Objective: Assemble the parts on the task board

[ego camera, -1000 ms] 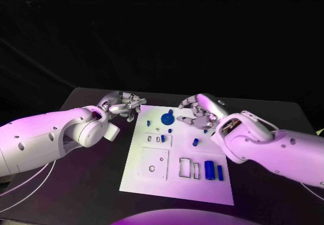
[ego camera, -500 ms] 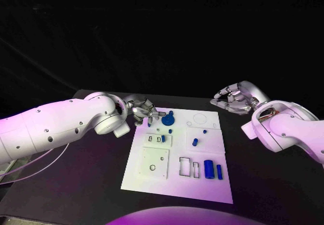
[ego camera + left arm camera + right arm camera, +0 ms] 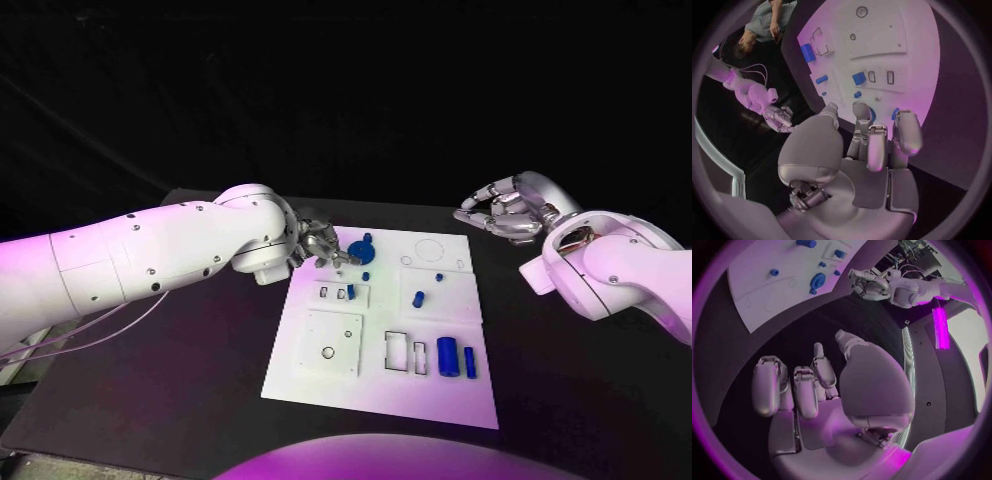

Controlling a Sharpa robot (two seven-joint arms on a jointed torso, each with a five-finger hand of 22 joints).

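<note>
1. Left hand (image 3: 320, 243) at the board's (image 3: 378, 400) far left corner, fingertips beside the round blue part (image 3: 359, 254); contact unclear, partly hidden.
2. Right hand (image 3: 505, 212) off the far right corner, fingers curled, empty.
3. About nine blue parts, smallest hard to count.

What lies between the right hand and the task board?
Bare black table lies between the right hand and the task board, as the head view shows.
</note>
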